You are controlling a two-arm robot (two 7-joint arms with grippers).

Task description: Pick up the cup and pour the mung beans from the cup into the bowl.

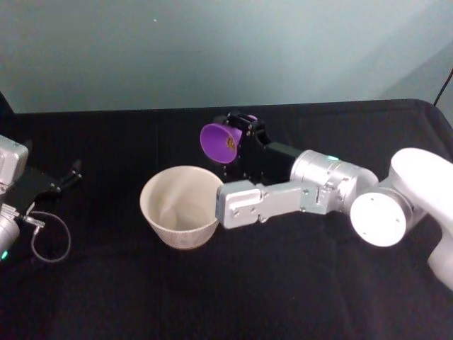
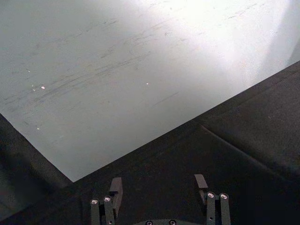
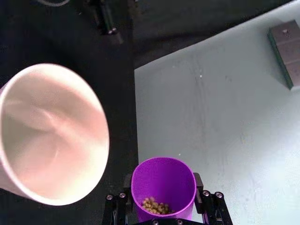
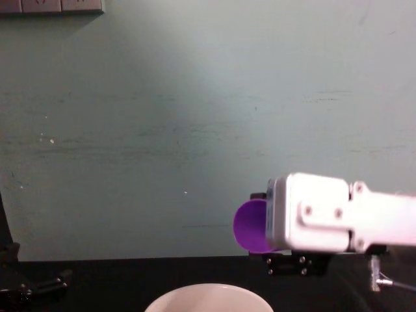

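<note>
**Right gripper holding the tipped cup over the bowl, seen from the robot outward.** A black cloth [image 1: 233, 297] covers the table from its near edge to its far edge. The right arm [image 1: 333, 188] reaches in from the robot's right and ends beside the bowl [image 1: 152, 191].

The bowl is white and stands upright on the cloth. It sits below the right gripper [image 1: 238, 142] and slightly nearer the robot than it.

The right gripper is clamped on the cup [image 1: 216, 140], with one finger [image 3: 199, 183] on each side of the purple wall. The cup is held clear of the cloth and tipped onto its side, mouth turned to the robot's left. It hangs above the bowl's far rim and just beyond it. Mung beans [image 3: 156, 205] lie in a small heap against the lower wall, deep inside the cup.

Well apart to the left of the right gripper, the left gripper [image 1: 73, 173] sits parked near the table's edge, its fingers [image 2: 116, 187] spread apart. A looped cable [image 1: 49, 241] hangs from the left arm's wrist, nearer the robot than the left gripper's fingers.

Beyond the right gripper, past the far edge of the cloth, rises a pale green-grey wall [image 1: 212, 49]. It is lightly scuffed, and the chest view shows grey plates [image 4: 52, 6] at its upper corner.
</note>
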